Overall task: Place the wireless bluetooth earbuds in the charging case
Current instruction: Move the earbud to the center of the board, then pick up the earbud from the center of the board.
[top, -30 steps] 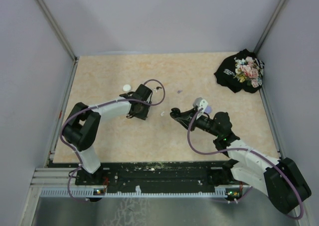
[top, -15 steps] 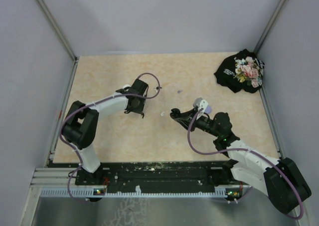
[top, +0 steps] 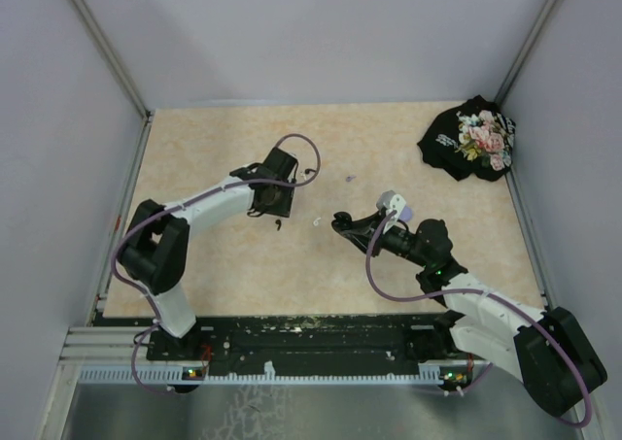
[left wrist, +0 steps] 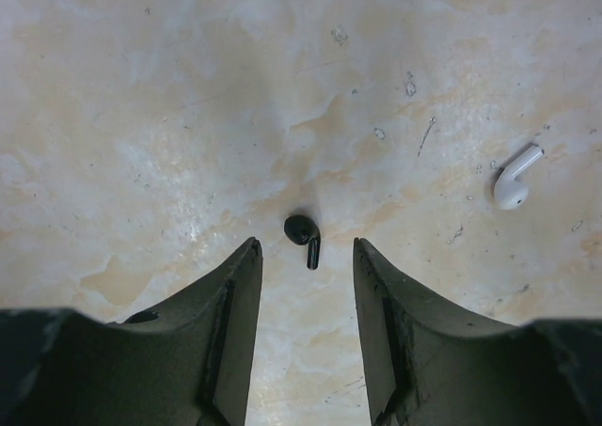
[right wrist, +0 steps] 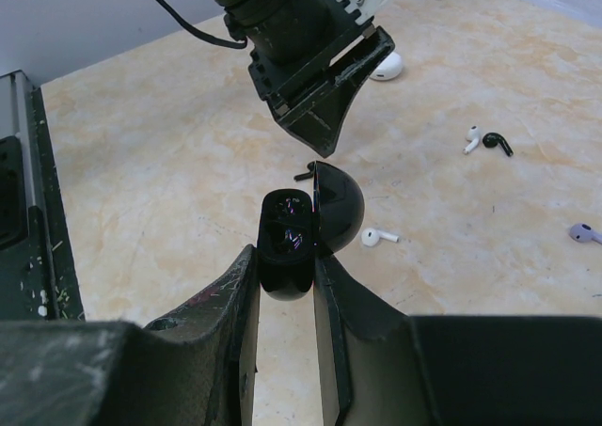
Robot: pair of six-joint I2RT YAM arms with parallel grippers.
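We see our left tool [left wrist: 307, 245] hanging over the bench [left wrist: 141, 116], jaws apart, with a black earbud [left wrist: 303, 230] lying just beyond the tips. A white earbud [left wrist: 515, 180] lies to its right. Our right tool [right wrist: 284, 255] is clamped on the black charging case [right wrist: 285, 233], lid open.
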